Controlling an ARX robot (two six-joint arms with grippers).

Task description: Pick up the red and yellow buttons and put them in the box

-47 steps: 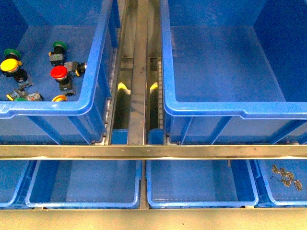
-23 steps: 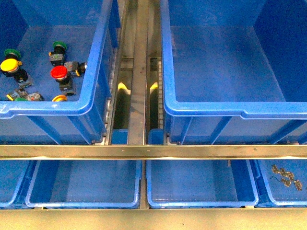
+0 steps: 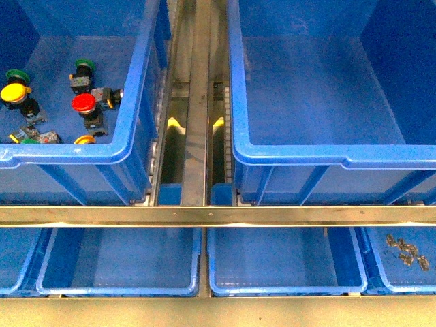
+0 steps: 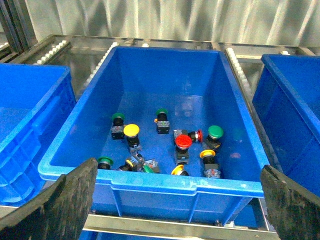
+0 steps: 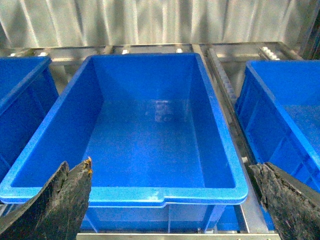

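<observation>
left gripper (image 4: 178, 167) jaws spread wide, holding nothing; right gripper (image 5: 170, 165) likewise. red button (image 3: 84, 103) cap up on floor of left bin (image 3: 68, 151), towards its front right corner, near a green-capped switch (image 3: 84, 65). yellow button (image 3: 12, 92) further left on same floor; another yellow cap (image 3: 84, 139) against front wall. box (image 3: 327, 155) right of that bin, across a metal rail (image 3: 197, 102), well apart from the buttons.

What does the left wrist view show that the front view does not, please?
Only the left wrist view shows the left hand, open, and the far rim of the button bin. Only the front view shows small metal parts in a lower tray. Both show a red button and a yellow button.
</observation>
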